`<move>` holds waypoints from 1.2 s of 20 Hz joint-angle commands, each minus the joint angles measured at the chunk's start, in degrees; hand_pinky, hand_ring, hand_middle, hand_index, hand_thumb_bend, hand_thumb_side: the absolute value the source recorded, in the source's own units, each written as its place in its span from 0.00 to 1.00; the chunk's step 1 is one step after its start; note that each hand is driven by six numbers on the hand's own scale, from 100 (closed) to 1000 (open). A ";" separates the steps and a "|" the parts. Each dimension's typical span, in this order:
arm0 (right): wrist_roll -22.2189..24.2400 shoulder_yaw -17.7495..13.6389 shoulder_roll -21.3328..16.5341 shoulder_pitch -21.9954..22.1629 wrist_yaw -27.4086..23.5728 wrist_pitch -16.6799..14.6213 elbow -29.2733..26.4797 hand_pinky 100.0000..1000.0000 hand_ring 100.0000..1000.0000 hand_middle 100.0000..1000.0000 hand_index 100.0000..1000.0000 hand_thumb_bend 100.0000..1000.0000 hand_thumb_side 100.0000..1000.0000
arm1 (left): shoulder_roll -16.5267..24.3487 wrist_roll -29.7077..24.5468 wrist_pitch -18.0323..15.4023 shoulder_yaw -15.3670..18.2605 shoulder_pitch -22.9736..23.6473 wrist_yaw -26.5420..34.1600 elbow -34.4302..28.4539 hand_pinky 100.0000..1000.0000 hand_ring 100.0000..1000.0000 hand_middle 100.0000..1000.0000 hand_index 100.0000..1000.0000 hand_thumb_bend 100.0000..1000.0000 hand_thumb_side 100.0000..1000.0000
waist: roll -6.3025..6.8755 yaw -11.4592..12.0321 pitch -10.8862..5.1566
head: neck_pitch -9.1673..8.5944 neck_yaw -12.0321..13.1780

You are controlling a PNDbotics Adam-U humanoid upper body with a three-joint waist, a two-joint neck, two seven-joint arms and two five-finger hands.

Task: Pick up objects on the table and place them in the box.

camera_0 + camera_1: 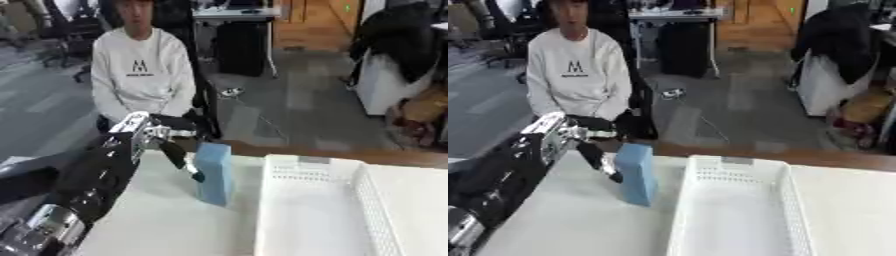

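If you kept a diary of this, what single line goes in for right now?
left hand: at blue box, fingers open beside it | blue box: upright, left of white basket | basket: nothing visible inside | right hand: unseen

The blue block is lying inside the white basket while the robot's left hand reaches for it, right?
Not quite. The blue block stands upright on the table, just left of the white basket, not inside it. The left hand does reach for it; the left eye view shows this.

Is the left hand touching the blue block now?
Not yet touching. In the left eye view, the left hand's fingers are open close to the blue block.
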 commanded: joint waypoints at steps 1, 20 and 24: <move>0.72 0.02 -1.30 -0.60 -1.12 -0.04 -0.90 0.13 0.46 0.41 0.48 0.00 0.84 | 0.90 -8.92 -8.28 1.13 -1.55 -0.69 -0.13 0.79 0.85 0.92 0.96 0.74 0.64 | 0.05 -0.14 -0.52 | -0.90 0.53; 4.19 -0.34 -2.61 -2.89 -6.30 -0.04 -0.90 0.13 0.46 0.40 0.48 0.00 0.83 | 1.11 -5.50 -6.59 2.76 -0.76 -1.24 -0.07 0.69 0.76 0.84 0.91 0.68 0.60 | 0.73 -1.73 0.22 | -3.43 2.34; 4.72 -0.49 -2.81 -3.08 -7.21 -0.04 -0.90 0.13 0.46 0.40 0.48 0.00 0.83 | 0.65 -1.39 -6.78 2.41 -0.41 -3.14 -0.74 0.28 0.42 0.56 0.78 0.43 0.61 | 0.79 -1.90 0.23 | -3.07 2.72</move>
